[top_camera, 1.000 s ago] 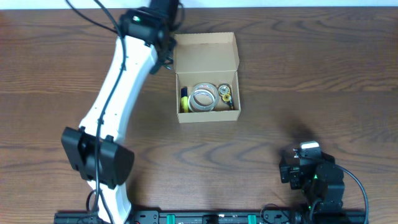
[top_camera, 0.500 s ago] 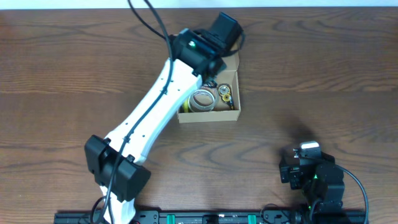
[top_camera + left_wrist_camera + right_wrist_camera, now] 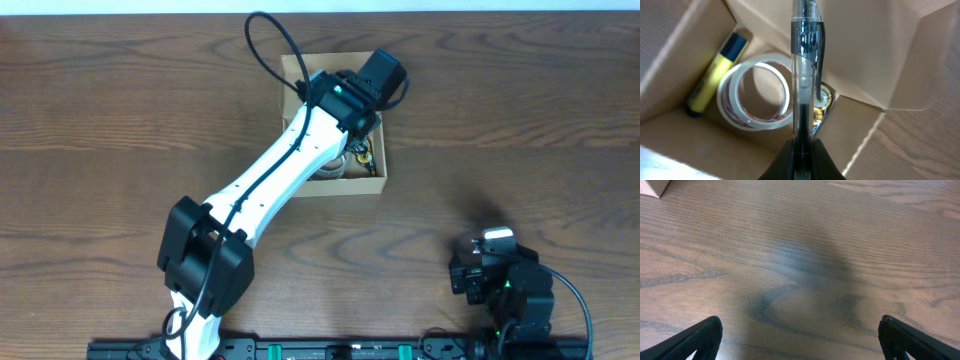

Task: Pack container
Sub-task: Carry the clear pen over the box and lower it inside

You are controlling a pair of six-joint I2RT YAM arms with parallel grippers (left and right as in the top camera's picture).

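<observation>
Wooden table (image 3: 100, 150) | left pincer (image 3: 801, 152) grips pen (image 3: 802, 75) above open container (image 3: 865, 50)

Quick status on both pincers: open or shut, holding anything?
Left pincer: closed on a clear pen, above the open container.
Right pincer: open, holding nothing, over the table.

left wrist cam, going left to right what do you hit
yellow highlighter -> clear tape roll -> pen held upright in the left gripper -> container flap -> table
</observation>
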